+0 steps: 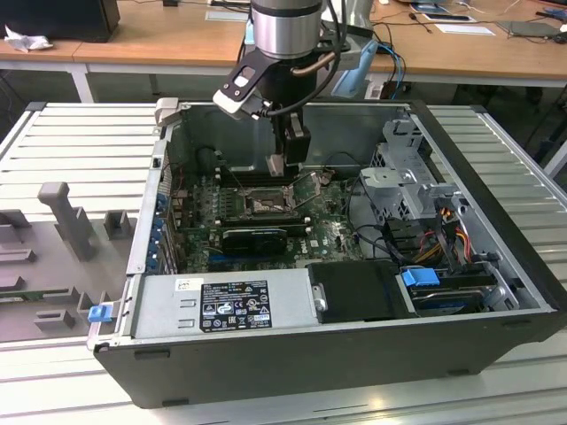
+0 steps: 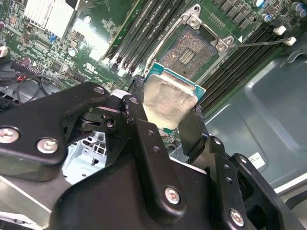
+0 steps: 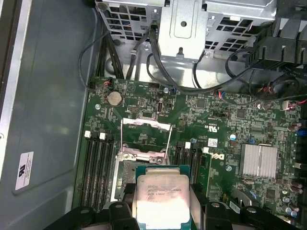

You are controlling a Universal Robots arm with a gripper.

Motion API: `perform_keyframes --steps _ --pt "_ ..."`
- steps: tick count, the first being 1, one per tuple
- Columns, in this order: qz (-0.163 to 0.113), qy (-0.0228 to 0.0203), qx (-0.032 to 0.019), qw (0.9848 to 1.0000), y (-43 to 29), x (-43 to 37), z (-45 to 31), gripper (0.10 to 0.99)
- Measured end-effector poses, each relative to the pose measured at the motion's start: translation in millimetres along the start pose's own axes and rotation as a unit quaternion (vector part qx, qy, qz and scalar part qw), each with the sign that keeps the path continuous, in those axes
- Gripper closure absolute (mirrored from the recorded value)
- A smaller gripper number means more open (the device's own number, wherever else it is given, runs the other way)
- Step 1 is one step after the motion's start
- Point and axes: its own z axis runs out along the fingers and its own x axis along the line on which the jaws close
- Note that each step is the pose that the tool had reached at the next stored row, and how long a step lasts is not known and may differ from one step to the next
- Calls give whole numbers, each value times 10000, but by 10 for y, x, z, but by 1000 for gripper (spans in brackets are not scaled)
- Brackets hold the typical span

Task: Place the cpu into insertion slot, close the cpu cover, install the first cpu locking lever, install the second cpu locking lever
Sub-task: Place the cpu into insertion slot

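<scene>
Lying on a ribbed grey metal table, with wooden desks behind it, an open computer case shows its inside to the exterior view. Grey moulded fixtures stand on the table at the exterior view's left, apart from the case. The arm reaches down through the case's open side, with free room between the case walls around it. The case holds a green circuit board, a grey power supply along its near wall, a metal drive cage and loose cables. On the board, long black memory slots flank the insertion slot, whose contact field lies bare. The cpu cover stands swung up off the slot at the slot's right edge, towards the drive cage, and a thin metal lever juts out from the slot's corner across the memory slots. The gripper has its black fingers clamped on two opposite edges of the cpu, silvery top showing. The cpu hangs over the slot's near edge, not seated.
</scene>
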Motion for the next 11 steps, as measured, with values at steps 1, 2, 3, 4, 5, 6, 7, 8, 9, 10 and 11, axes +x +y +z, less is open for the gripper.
perform_keyframes --steps 1,2,3,4,5,6,7,8,9,10,11 --pt "1 0 0 10000 -1 0 7 557" --pt "2 0 0 10000 -1 0 16 557" --pt "8 0 0 10000 -2 0 21 557" --pt "23 -2 0 10000 -2 -1 28 557" --pt "42 -3 -1 10000 -3 -1 33 557" --pt "95 -10 -1 10000 -4 -1 42 557" --pt "151 -15 -2 9999 -4 -1 48 557" --pt "220 -24 -3 9998 -5 -1 57 557" --pt "310 -32 -5 9995 -6 -1 73 557" --pt "337 -39 -5 9994 -7 -1 84 557" --pt "349 -49 -5 9994 -8 -1 96 557"
